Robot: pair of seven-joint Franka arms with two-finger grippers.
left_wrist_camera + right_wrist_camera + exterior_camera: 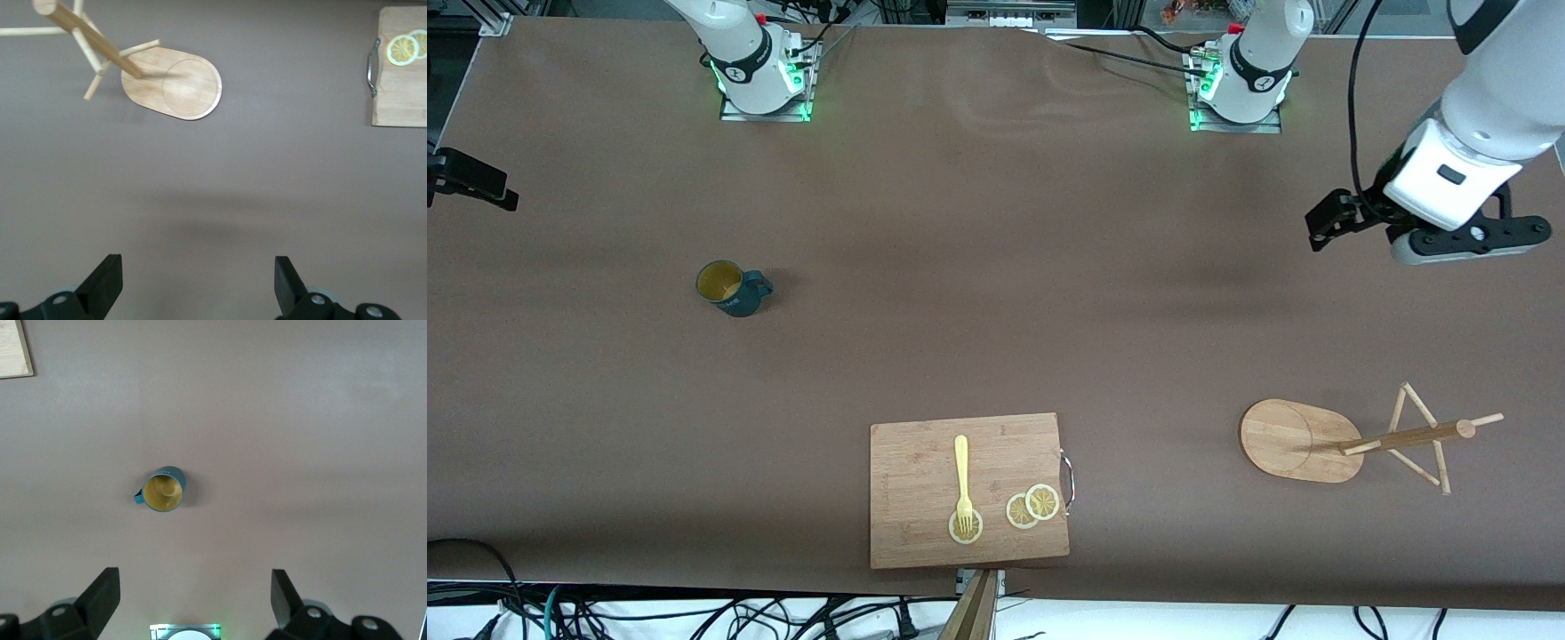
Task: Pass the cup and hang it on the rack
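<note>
Brown table (pixel 996 267): cutting board (pixel 15 350) cropped beside cup (pixel 163 489).

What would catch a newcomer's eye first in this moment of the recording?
Probably the cup, standing upright and alone toward the right arm's end of the table, and the rack toward the left arm's end, nearer the front camera. Between them, nearest that camera, the cutting board carries a yellow fork and lemon slices. The left gripper hangs open above bare table.

Your front view looks down from high across the table at both bases. Each wrist view looks straight down from well above: the left shares the rack (pixel 172 87) and cutting board (pixel 400 93) with it, the right the cup (pixel 163 490).
</note>
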